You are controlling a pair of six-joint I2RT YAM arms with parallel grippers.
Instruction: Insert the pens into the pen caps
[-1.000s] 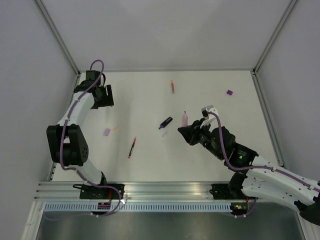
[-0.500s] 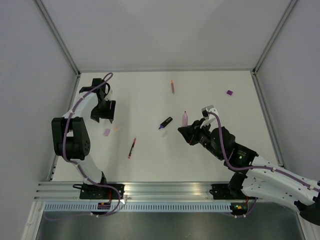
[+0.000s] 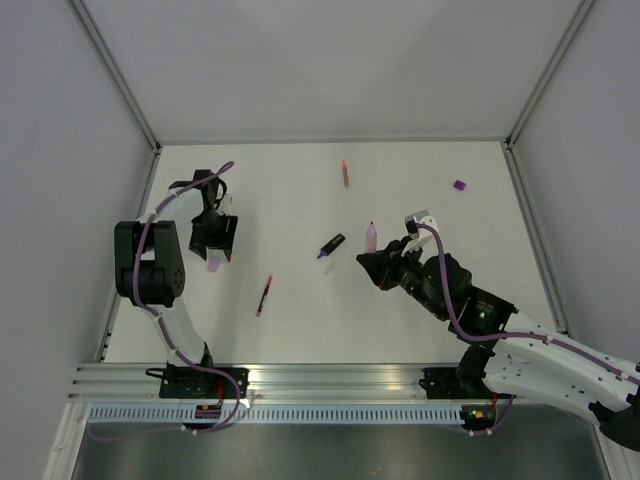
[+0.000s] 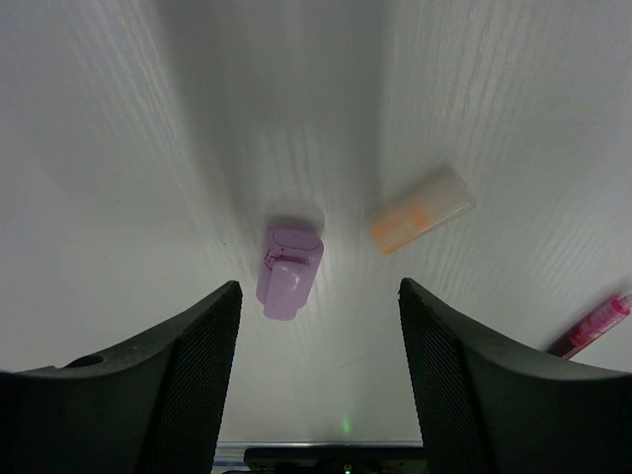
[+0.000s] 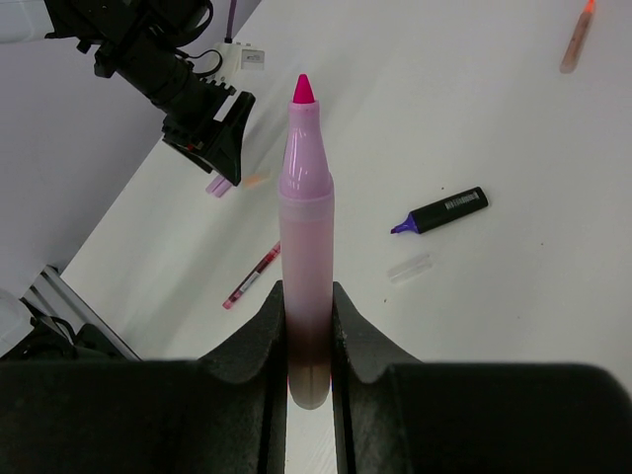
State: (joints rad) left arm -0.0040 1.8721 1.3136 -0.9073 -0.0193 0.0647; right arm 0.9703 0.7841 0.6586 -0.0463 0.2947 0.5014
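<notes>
Pink-lilac pen (image 5: 305, 217) pinched by right gripper (image 5: 306, 296), tip outward, uncapped. Left gripper (image 4: 318, 286) held spread above lilac cap (image 4: 289, 272) (orange cap (image 4: 421, 208) just beside), nothing grasped. Red pen (image 3: 264, 295), black marker (image 3: 332, 245), orange pen (image 3: 346, 172) left lying loose; none capped yet.

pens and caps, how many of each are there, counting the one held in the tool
pens: 4 - red pen, black marker, pink-lilac pen in the right tool, orange pen
caps: 4 - lilac cap, orange cap, purple cap, clear cap
total: 8
</notes>
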